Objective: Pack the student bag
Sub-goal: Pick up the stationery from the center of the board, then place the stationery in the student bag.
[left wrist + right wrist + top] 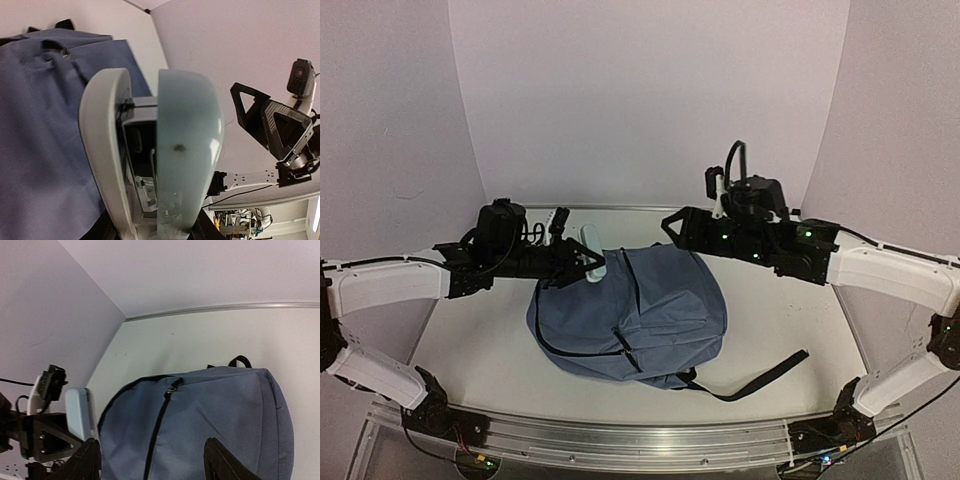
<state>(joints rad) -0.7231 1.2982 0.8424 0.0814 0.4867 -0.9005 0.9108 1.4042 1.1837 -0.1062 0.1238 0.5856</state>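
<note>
- From above, the student bag (650, 310) lies flat in the middle of the bench (790, 310), between your two hands.
- Your left hand (582, 262) is clamped on a pale blue tool (590, 240), probably a stapler, held in the air just over the bag's far-left corner.
- Your right hand (678, 226) hovers by the far-right corner with its fingers apart, gripping nothing.
- Count in this view: one bag, one tool, two hands, and one loose black strap (760, 378) trailing off to the right.
- At the left wrist, the tool (185, 140) fills the view as a white half and a pale blue half with metal parts between them. Bag fabric (45, 125) lies beside it, and the open right hand (267, 122) stands well apart beyond.
- At the right wrist, the bag (210, 415) lies under the spread fingers. You can see one zip pull (172, 386) at the top of a dark zip line and one carry loop (240, 361).
- No view shows whether the bag's mouth is open, so check that first.
- The step in hand looks like getting the tool into the bag. Bring the right hand down onto the zip edge and lift it to hold a gap.
- Steer the tool in low and level, and let go only once it sits inside the lining. Mind the strap.
</note>
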